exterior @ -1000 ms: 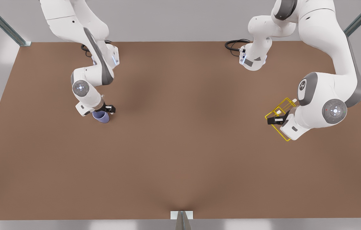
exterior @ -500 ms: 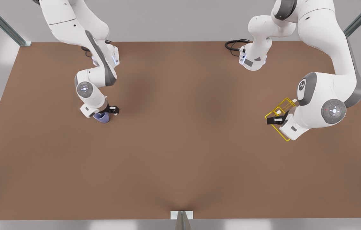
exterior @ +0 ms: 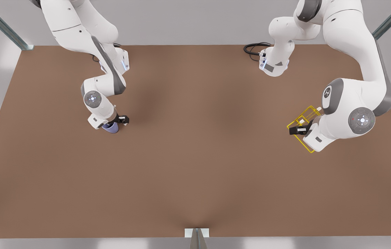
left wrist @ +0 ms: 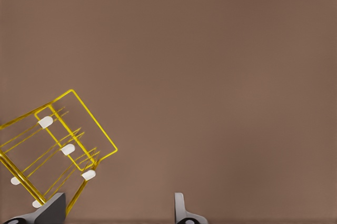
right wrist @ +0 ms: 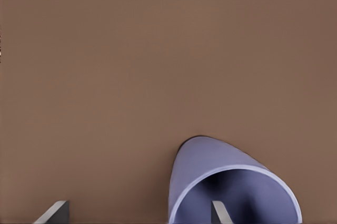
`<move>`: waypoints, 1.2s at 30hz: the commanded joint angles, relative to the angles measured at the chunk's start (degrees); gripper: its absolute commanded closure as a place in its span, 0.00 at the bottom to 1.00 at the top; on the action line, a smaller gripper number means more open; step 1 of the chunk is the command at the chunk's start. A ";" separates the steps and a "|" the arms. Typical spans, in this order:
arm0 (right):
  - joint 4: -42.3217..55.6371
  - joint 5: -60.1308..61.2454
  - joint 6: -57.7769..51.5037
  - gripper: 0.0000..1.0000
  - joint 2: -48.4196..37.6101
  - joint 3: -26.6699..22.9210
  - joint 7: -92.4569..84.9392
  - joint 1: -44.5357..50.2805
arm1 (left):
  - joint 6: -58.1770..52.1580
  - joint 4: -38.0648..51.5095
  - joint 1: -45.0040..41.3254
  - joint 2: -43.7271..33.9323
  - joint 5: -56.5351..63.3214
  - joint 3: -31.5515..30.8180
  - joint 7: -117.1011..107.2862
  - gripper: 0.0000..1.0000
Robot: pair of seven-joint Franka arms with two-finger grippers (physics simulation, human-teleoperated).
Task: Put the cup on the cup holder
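Observation:
The lavender-blue cup [exterior: 111,128] rests on the table at the front view's left, half hidden under the right gripper [exterior: 117,120]. In the right wrist view the cup [right wrist: 210,161] turns its open mouth toward the camera. The right gripper [right wrist: 138,214] is open, with one fingertip [right wrist: 220,212] inside the rim and the other outside. The yellow wire cup holder [exterior: 301,121] sits at the front view's right beneath the left gripper [exterior: 297,130]. In the left wrist view the left gripper [left wrist: 117,212] is open, one fingertip [left wrist: 52,208] overlapping a corner of the cup holder [left wrist: 67,149].
The brown table [exterior: 195,155] stretches wide between the two arms. A black cable [exterior: 252,48] loops at the far edge by one arm's base. Metal frame posts [exterior: 197,238] stand at the corners and the near edge.
The right arm's wrist has shifted and come down over the cup, which now shows less beneath it. The left arm and the cup holder have barely moved.

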 commanded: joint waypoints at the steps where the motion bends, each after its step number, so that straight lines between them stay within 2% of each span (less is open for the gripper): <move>1: 0.03 -0.57 1.22 0.00 0.91 -0.01 -0.84 -0.12 | -0.04 0.03 0.00 -0.07 0.03 -0.01 -0.02 0.00; 8: 0.03 -3.65 1.30 0.00 2.49 -0.01 -0.84 -1.35 | -0.04 0.03 0.09 -0.07 0.03 -0.01 -0.02 0.00; 9: 0.03 -3.65 1.22 0.18 2.40 -0.01 -0.84 -1.35 | -0.04 0.03 0.09 -0.07 0.03 -0.01 -0.02 0.00; 10: -0.05 -3.65 1.22 0.55 2.40 -0.01 -0.84 -1.52 | -0.04 0.03 0.09 -0.07 0.03 -0.01 0.07 0.00; 11: -0.05 -3.65 1.04 0.78 2.14 -0.01 -0.75 -1.61 | -0.04 0.03 0.09 -0.07 0.03 -0.01 -0.02 0.00; 22: 0.03 -3.65 0.51 0.79 1.61 -0.01 -1.01 -2.48 | -0.13 0.02 -0.09 0.11 0.03 -0.01 -0.02 0.00; 25: 1.44 -3.65 -3.17 0.79 -1.55 -0.10 -2.59 -2.75 | -3.73 0.11 0.79 0.19 0.03 0.08 0.95 0.00; 27: 2.32 -3.56 -5.64 0.79 -3.75 -0.18 -2.77 -2.75 | -4.26 0.55 -1.31 -0.07 -4.89 -0.10 -0.55 0.00; 29: 8.28 -2.69 -10.03 0.79 -2.61 -0.10 -2.16 -1.62 | -2.77 2.30 -4.56 -0.07 -0.43 -0.45 -0.46 0.00; 30: 14.61 1.52 -11.97 0.79 1.61 -0.01 -1.63 1.10 | -2.59 4.14 -7.29 -0.07 0.91 -0.89 -0.37 0.00; 32: 20.24 7.85 -11.62 0.79 5.65 -0.10 -1.46 5.59 | -2.77 6.26 -6.68 -0.68 0.74 -1.42 -0.64 0.00; 34: 26.75 10.40 -6.89 0.79 12.33 -0.01 1.27 8.58 | -2.59 6.27 -7.21 -1.39 1.09 -1.33 -0.64 0.00; 35: 26.40 12.60 4.25 0.79 13.21 1.65 1.44 8.59 | -2.50 6.27 -7.21 -1.30 1.09 -1.33 -0.64 0.00; 36: 26.23 13.22 15.35 0.79 16.64 5.69 1.36 6.39 | -2.68 6.09 -7.64 -0.86 1.26 -1.33 -0.64 0.00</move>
